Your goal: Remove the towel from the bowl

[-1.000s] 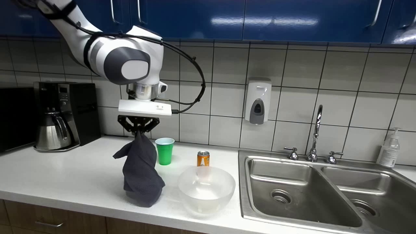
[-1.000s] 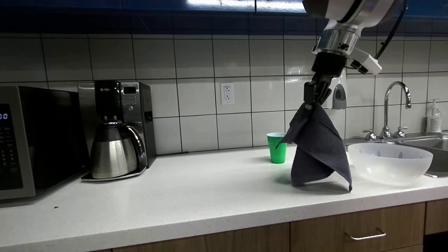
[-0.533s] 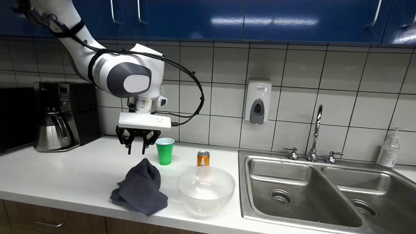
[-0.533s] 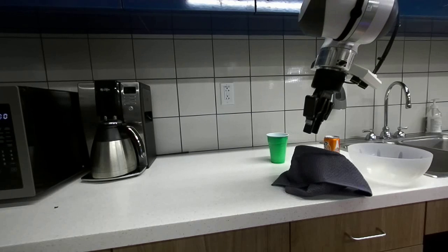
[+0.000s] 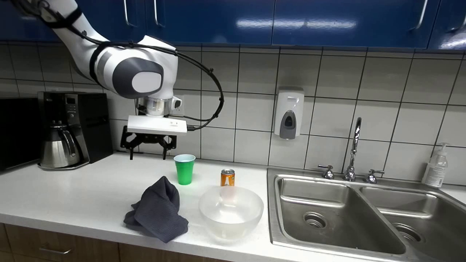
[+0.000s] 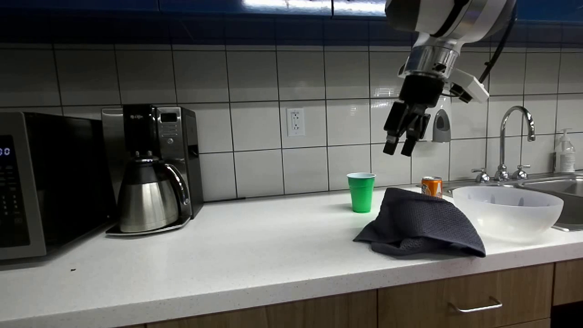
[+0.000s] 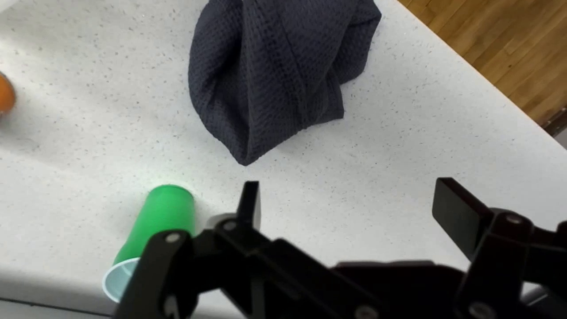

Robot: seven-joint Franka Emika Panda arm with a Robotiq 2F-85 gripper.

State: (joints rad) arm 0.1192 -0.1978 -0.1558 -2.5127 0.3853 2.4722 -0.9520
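Handling the towel (image 5: pixel 156 214): likely light, limp and soft; the textured weave should resist slipping, and nothing about it looks fragile.
Towel peak (image 5: pixel 163 185): the best hold, I judge, should it need lifting; it stands up in a fold that can be pinched from both sides, whereas the flat hem would be hard to get under, and a shallow pinch might pull out only a loose layer.
Towel's place: heaped on the bench (image 6: pixel 255 246), just beside the frosted bowl (image 5: pixel 231 230) and apart from it, one corner reaching about to the front edge; whether it hangs over, I cannot tell.
Bowl: no cloth shows in it, so the removal looks done; a retreat is probably all that is left.
End effector (image 5: pixel 147 157): fingers (image 7: pixel 460 217) spread well apart with nothing between them, hanging well above the towel and nearer the tiled wall (image 5: pixel 255 112).
Arm (image 5: pixel 136 76): reaches in from the upper left in an exterior view, folds at the wrist and aims downward; in an exterior view, the end effector (image 6: pixel 398 151) slants instead of hanging plumb.
Green cup (image 5: pixel 184 173): upright near the towel; a low sideways sweep could tip it.
Orange can (image 5: pixel 227 177): upright between bowl and wall.
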